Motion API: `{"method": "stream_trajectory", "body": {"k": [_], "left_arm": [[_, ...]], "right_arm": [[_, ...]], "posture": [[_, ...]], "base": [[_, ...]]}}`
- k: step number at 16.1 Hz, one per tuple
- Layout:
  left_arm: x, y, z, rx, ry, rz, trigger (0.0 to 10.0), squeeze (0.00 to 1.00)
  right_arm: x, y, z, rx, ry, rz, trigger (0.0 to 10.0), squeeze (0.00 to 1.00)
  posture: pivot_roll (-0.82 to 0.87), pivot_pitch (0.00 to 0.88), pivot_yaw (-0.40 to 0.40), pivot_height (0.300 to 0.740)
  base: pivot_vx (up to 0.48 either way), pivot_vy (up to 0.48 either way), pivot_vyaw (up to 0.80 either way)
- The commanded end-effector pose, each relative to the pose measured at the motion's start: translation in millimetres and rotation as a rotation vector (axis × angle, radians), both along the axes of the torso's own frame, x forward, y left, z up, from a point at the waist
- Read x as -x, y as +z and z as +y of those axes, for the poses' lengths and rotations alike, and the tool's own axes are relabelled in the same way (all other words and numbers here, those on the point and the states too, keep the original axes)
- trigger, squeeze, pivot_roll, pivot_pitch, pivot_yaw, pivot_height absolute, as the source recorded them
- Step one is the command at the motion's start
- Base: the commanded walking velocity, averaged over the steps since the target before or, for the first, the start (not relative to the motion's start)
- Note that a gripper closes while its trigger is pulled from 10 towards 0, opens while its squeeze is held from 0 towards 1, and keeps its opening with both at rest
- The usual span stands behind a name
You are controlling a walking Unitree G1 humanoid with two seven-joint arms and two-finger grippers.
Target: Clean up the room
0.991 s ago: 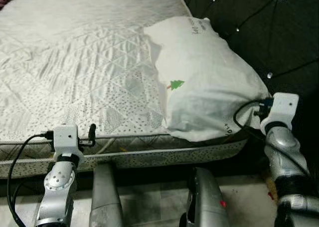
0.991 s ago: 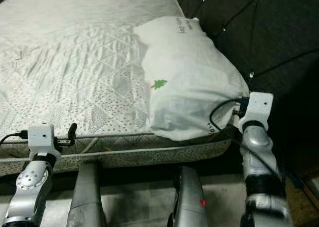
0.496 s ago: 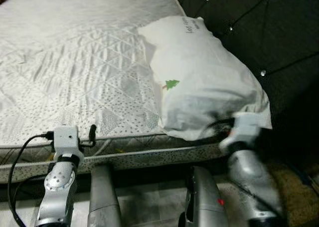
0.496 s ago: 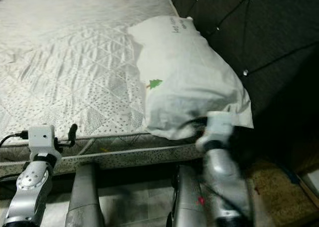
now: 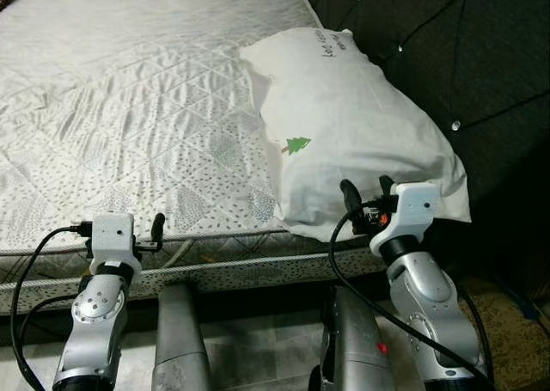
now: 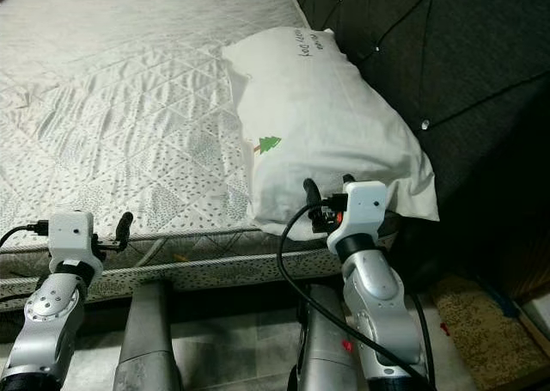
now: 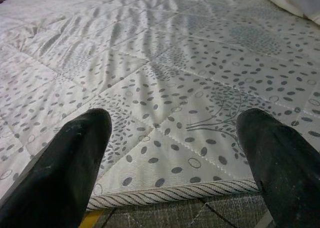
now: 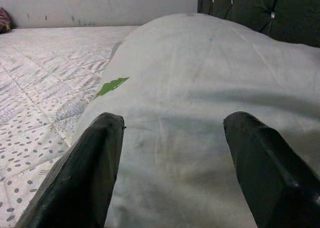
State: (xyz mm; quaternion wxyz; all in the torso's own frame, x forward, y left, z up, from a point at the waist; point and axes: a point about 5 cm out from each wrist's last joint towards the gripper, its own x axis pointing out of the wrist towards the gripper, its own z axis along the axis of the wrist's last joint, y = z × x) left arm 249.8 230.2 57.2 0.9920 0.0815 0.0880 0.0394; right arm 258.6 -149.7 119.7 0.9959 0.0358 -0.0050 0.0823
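A white pillow [image 5: 348,125] with a little green tree lies at the bed's [image 5: 129,107] right edge, against the dark headboard [image 5: 464,56]. The right gripper [image 5: 368,193] is at the pillow's near end, fingers wide. The left gripper [image 7: 172,153] waits at the bed's front edge, fingers wide.

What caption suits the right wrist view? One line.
Open right gripper facing the white pillow with its green tree print.

pillow [image 5: 348,125] on bed [image 5: 129,107], right, against headboard [image 5: 447,56]
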Motion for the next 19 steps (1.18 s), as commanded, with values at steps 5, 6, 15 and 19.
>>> {"method": "stream_trajectory", "body": {"k": [5, 6, 15, 19], "left_arm": [[-4.2, 6.6, -0.2, 0.008, -0.022, -0.025, 10.0, 0.0], [-6.2, 6.2, 4.8, -0.008, -0.029, -0.019, 10.0, 0.0], [-11.7, 10.9, -27.2, 0.03, -0.159, -0.036, 10.0, 0.0], [-13.2, 13.8, -25.2, 0.031, -0.149, -0.041, 10.0, 0.0]], "right_arm": [[-1.7, 4.6, 1.2, -0.013, 0.019, -0.003, 10.0, 0.0], [-3.2, 4.9, 0.8, -0.006, 0.019, -0.004, 10.0, 0.0], [-7.5, 5.7, -4.0, 0.006, 0.008, -0.006, 10.0, 0.0], [-8.3, 4.4, -4.9, 0.012, 0.003, -0.004, 10.0, 0.0]], "posture": [[0.01, 0.0, -0.021, 0.597], [0.01, 0.0, -0.021, 0.612], [0.0, 0.0, -0.021, 0.735], [0.0, 0.0, -0.02, 0.74]], "base": [[0.0, 0.0, 0.0], [0.0, 0.0, 0.0], [0.0, 0.0, 0.0], [0.0, 0.0, 0.0]]}}
